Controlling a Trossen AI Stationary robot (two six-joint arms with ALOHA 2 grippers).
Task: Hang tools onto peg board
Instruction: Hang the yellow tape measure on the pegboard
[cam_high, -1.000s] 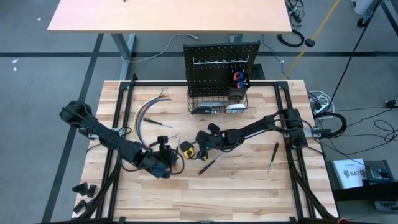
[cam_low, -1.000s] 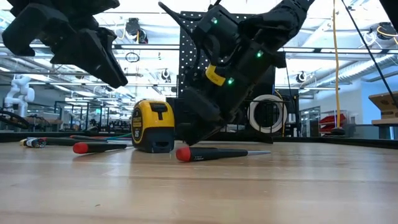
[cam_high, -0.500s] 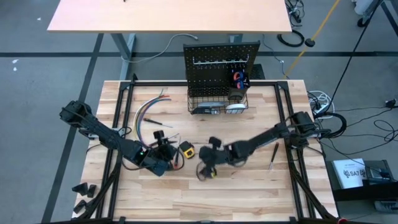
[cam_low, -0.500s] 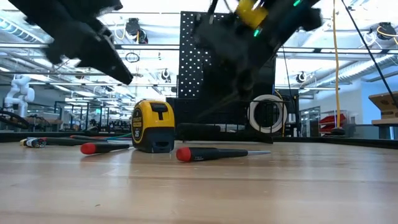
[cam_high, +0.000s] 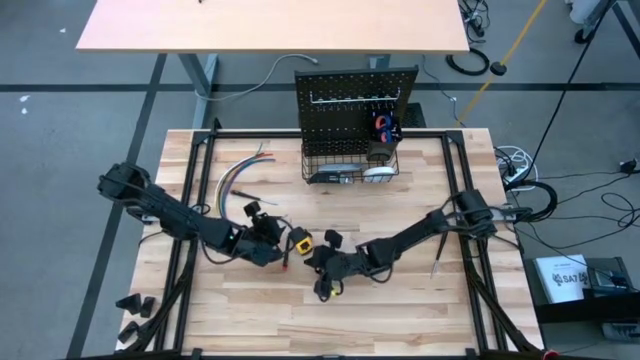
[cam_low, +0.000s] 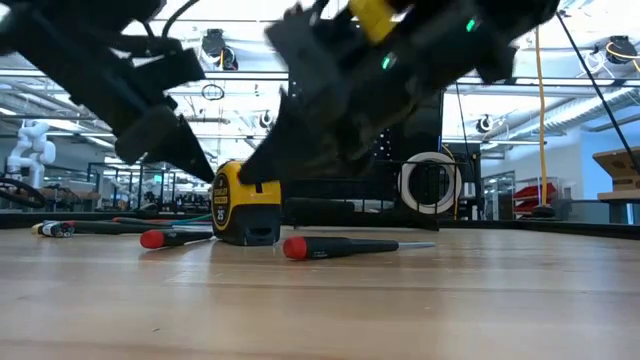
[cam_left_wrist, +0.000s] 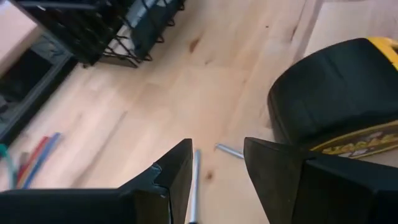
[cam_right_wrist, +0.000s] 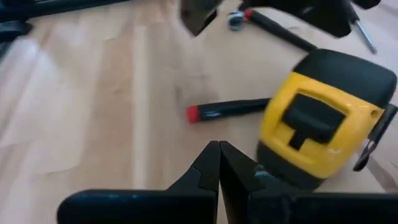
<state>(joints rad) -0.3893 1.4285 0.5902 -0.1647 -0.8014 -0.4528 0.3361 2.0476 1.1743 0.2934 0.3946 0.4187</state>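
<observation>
A yellow-and-black tape measure (cam_high: 300, 240) (cam_low: 246, 205) stands on the table's middle. My left gripper (cam_high: 268, 240) (cam_left_wrist: 217, 168) hovers open just left of it, over a thin screwdriver shaft (cam_left_wrist: 194, 183). That screwdriver's red-capped handle (cam_low: 165, 238) lies on the table. My right gripper (cam_high: 312, 260) (cam_right_wrist: 219, 152) is shut and points at the tape measure from its near right side. A second red-capped screwdriver (cam_low: 330, 247) (cam_right_wrist: 230, 109) lies on the wood near the tape measure. The peg board (cam_high: 355, 100) stands upright at the far edge. My left gripper's fingers stand either side of the screwdriver shaft (cam_left_wrist: 194, 180), which runs close along one finger's inner edge (cam_left_wrist: 180, 174); I cannot tell whether it touches. My right gripper's shut fingertips (cam_right_wrist: 214, 155) are close to the tape measure's lower side (cam_right_wrist: 273, 165), slanting down; I cannot tell whether they touch.
A black wire basket (cam_high: 350, 168) hangs at the peg board's foot, with a red-and-blue tool (cam_high: 383, 126) hung above it. A bundle of coloured wires (cam_high: 240, 180) lies far left. Another screwdriver (cam_high: 440, 250) lies near the right arm. Bare wood stretches along the near edge.
My left gripper has gone toward the far edge and the tape measure, sinking and rolling, still open. My right gripper has swung toward the near edge and turned back at the tape measure, staying shut. The left screwdriver has slid a little toward the table's right; the tape measure stayed put.
</observation>
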